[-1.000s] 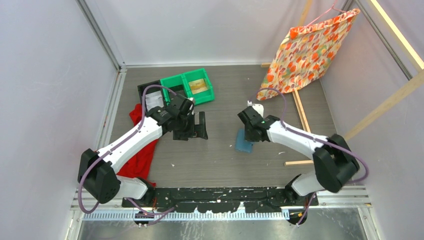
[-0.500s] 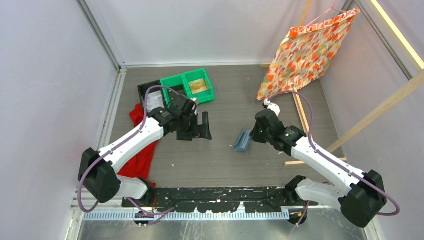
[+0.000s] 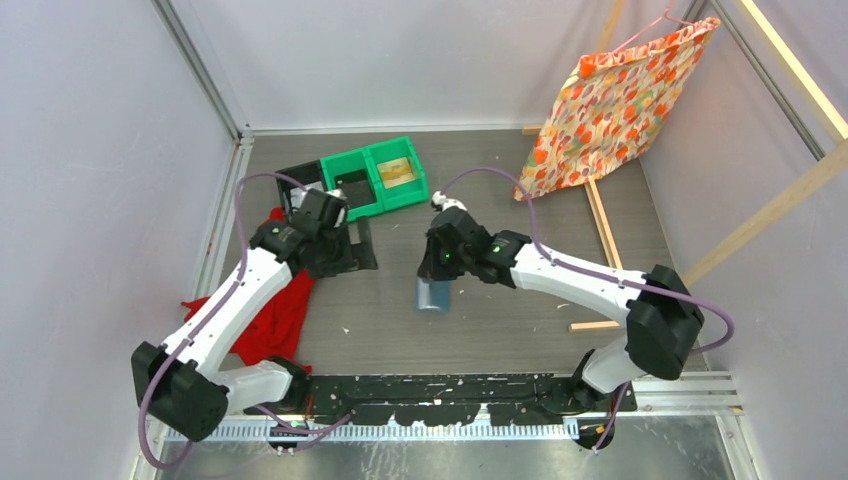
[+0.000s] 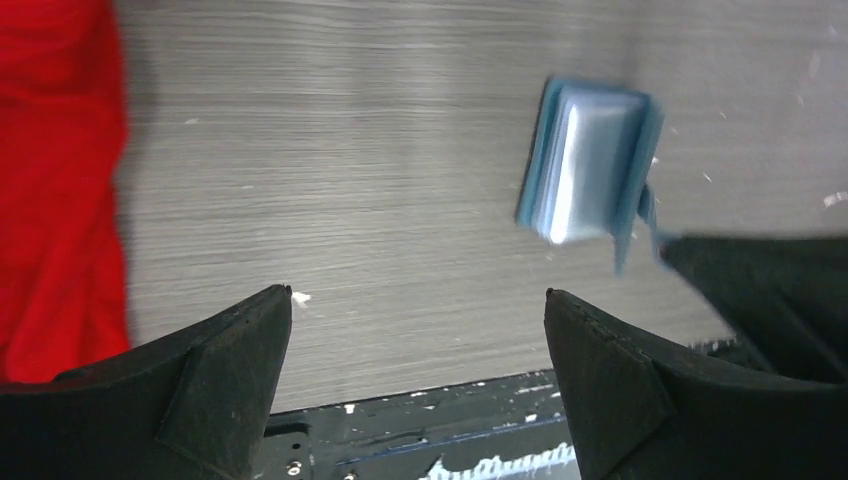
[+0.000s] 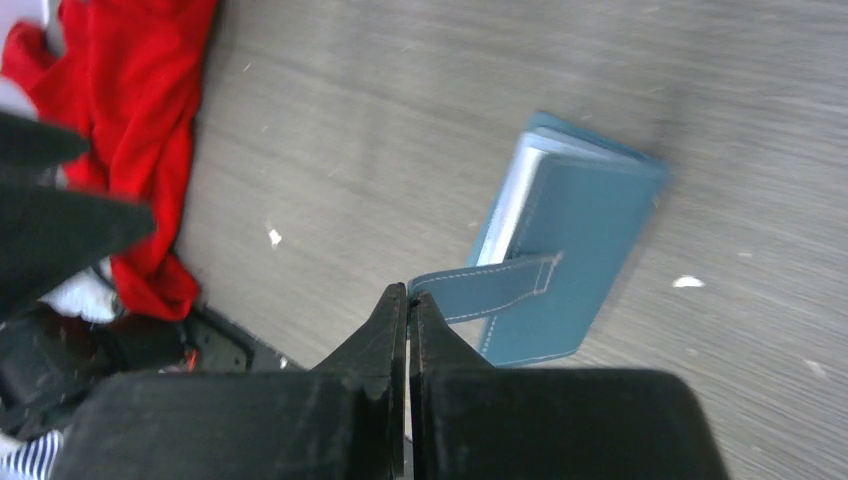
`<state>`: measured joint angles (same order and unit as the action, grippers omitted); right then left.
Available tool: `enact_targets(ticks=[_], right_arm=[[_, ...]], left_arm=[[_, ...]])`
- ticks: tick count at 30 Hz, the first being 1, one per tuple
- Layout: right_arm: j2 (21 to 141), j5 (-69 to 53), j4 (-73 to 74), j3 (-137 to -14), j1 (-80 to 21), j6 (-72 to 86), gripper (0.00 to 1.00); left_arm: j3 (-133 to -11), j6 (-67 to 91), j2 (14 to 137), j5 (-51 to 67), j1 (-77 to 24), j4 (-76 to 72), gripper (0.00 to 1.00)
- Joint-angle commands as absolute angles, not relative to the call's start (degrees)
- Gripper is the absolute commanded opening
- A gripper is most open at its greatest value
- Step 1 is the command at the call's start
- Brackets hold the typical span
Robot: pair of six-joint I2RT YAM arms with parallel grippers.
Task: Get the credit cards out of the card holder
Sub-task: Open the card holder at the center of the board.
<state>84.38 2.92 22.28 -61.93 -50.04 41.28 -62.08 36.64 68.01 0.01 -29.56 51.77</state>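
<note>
Jaws of the right gripper [image 5: 407, 300] are pinched closed on the strap tab of the card holder [image 5: 560, 255], a blue wallet lying folded near the middle of the bench [image 3: 520, 330]. Left gripper [image 4: 415, 330] hangs empty, jaws spread wide, nearby beside a red cloth [image 3: 275, 305]. Likely best: lift the strap gently while the left pins the wallet. No credit cards show yet.

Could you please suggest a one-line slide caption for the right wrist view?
Right gripper pinches the strap of the blue card holder, which rests on the table.
</note>
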Motion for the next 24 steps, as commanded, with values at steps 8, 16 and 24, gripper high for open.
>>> enact_targets(ticks=[8,16,24], right_arm=[[80.1,1.5,24.5,-61.8,-52.1,37.4,0.00],[74.2,0.8,20.2,-48.4,-44.2,42.9,0.01],[75.2,-3.3,22.0,-44.6,-29.9,38.7,0.01]], left_arm=[[-56.6,34.2,65.0,6.4,-23.7,51.1,0.98],[-53.2,36.9,66.6,11.8,-23.8,45.8,0.96],[-51.1,37.5,66.1,12.4,-23.8,45.0,0.96]])
